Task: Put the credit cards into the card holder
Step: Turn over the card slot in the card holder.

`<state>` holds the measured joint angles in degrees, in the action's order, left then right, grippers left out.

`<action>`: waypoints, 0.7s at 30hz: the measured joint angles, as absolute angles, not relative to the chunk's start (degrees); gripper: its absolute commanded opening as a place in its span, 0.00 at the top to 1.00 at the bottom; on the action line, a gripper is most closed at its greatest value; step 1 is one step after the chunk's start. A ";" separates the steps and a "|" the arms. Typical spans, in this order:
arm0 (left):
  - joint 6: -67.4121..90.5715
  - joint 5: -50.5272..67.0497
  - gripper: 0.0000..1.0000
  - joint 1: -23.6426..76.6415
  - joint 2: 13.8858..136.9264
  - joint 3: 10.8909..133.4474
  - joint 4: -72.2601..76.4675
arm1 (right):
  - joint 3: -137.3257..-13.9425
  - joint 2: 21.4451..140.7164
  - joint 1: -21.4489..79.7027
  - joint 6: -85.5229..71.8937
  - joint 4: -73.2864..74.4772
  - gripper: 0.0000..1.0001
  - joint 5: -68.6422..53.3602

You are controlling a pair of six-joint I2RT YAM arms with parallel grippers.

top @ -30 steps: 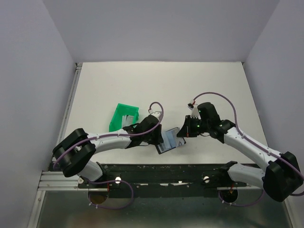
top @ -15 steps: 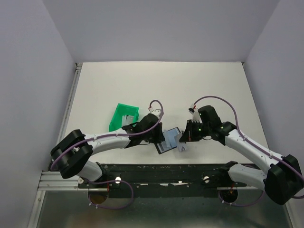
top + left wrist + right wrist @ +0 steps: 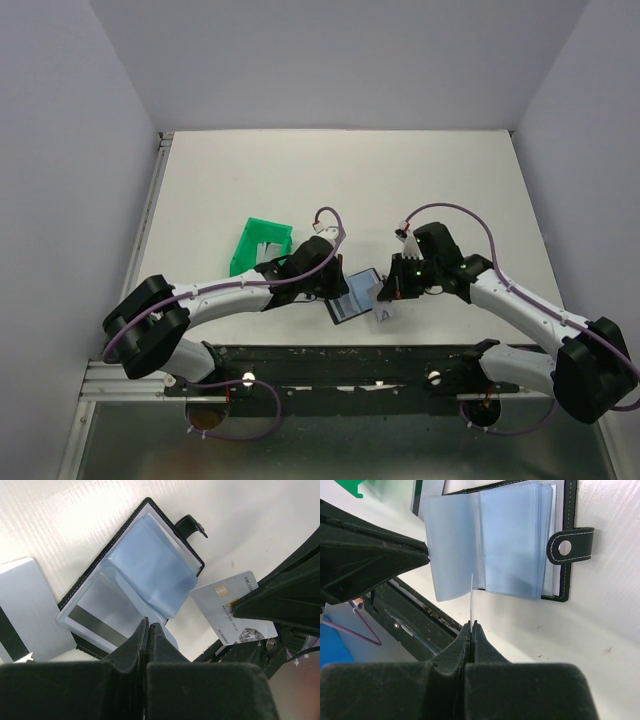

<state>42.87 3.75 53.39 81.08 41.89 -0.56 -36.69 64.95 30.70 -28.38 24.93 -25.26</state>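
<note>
The black card holder lies open near the table's front edge, its pale blue plastic sleeves fanned out. One sleeve holds a card with a dark stripe. My left gripper is shut on the edge of a sleeve. My right gripper is shut on a white credit card, edge-on in the right wrist view, just in front of the sleeves. The holder's strap with a light stud sticks out to the right. A silvery card lies on the table beside the holder.
A green plastic bin stands just left of and behind the left gripper. The black rail of the table's front edge runs close under both grippers. The two grippers are a few centimetres apart.
The right gripper has moved down and toward the table's front edge with the white card. The holder has settled flatter on the table. The left gripper keeps its grip.
</note>
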 measured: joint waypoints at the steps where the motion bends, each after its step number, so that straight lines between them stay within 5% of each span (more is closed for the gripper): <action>1: 42.87 3.75 1.00 53.39 81.08 41.91 -0.56 | -36.69 65.08 30.70 -28.38 24.91 0.99 -25.26; 21: 42.44 4.16 1.00 53.39 81.08 42.94 -1.93 | -36.14 65.89 30.70 -28.38 24.18 0.99 -25.26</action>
